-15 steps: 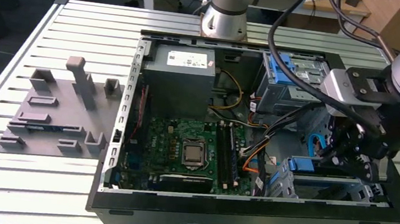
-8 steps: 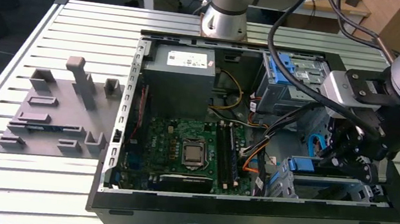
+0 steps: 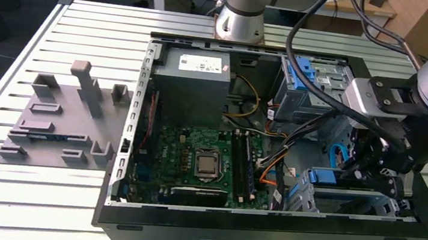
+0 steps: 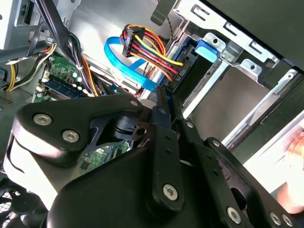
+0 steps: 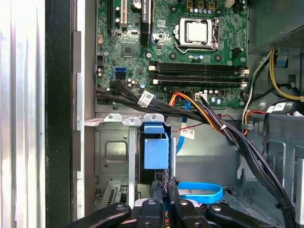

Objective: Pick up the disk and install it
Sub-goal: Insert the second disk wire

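Note:
The disk stands on edge in a slot of the metal drive cage, its blue carrier facing out, inside the open computer case. In the exterior view the disk is at the case's near corner on the exterior view's right. My gripper is directly behind it, the jaws pinched close on the disk's rear edge with a sliver of blue between them. In the second wrist view the gripper points into the cage toward the disk. In the exterior view the gripper hangs low over the cage.
A blue flat cable and a bundle of coloured power wires lie close beside the cage. The motherboard and grey power-supply box fill the rest of the case. A grey fixture sits on the slatted table.

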You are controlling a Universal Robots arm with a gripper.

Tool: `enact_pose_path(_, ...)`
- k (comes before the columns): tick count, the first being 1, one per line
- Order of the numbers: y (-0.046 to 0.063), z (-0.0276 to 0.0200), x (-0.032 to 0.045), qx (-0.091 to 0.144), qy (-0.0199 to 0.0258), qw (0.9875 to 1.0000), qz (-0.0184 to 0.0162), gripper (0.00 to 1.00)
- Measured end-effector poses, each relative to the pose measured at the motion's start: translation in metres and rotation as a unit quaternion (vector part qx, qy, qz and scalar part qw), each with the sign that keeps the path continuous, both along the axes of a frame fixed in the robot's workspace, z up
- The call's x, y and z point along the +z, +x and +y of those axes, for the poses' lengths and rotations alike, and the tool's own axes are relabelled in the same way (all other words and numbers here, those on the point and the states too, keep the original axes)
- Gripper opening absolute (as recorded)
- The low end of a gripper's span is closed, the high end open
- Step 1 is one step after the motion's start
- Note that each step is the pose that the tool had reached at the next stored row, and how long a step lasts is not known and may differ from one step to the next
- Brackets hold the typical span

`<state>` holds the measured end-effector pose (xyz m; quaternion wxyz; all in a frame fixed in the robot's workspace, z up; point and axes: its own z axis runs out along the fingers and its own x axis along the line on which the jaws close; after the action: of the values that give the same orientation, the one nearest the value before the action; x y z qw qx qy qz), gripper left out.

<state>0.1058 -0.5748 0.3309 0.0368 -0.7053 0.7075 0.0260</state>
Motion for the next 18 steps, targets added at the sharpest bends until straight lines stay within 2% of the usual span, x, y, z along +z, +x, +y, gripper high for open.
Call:
enact_pose_path(11,0.0000,-0.0002,-0.0033,0.000,-0.0002,1.0000,0.0000,0.17)
enact_pose_path(12,0.0000,-0.0002,-0.0033,0.000,-0.0001,1.0000,0.0000,0.24)
enact_pose_path(18,0.0000,-0.0002,0.0006,0.000,-0.0002,1.0000,0.0000,0.24)
